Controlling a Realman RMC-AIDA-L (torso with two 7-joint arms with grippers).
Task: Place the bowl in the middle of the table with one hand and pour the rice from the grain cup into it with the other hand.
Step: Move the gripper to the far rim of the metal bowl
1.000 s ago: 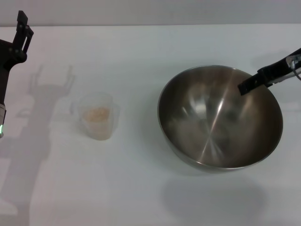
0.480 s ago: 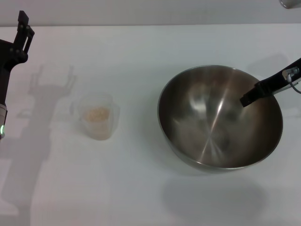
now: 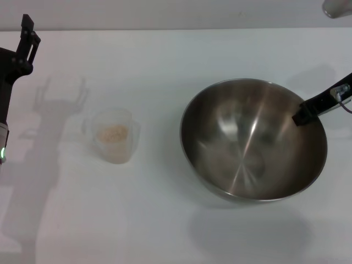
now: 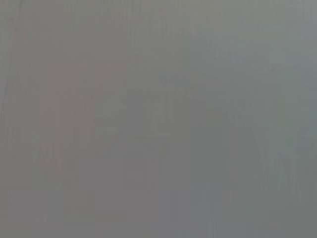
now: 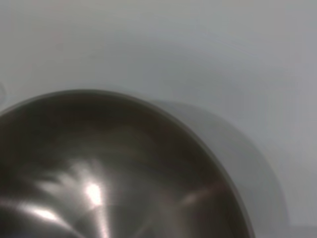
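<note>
The steel bowl (image 3: 247, 159) stands right of the table's (image 3: 165, 220) middle, and its rim and inside also show in the lower left of the right wrist view (image 5: 109, 163). My right gripper (image 3: 302, 115) reaches in from the right, its black tip just inside the bowl's right rim. The grain cup (image 3: 114, 136) stands upright left of the middle, with rice (image 3: 113, 132) in it. My left gripper (image 3: 30, 28) hangs open and empty at the far left. The left wrist view is plain grey.
A pale rounded thing (image 3: 336, 6) shows at the far right corner. White tabletop lies between cup and bowl and along the near edge.
My right gripper has moved right and down, from over the bowl's inside to its right rim. The bowl has shifted slightly left. The left arm and the cup have stayed put.
</note>
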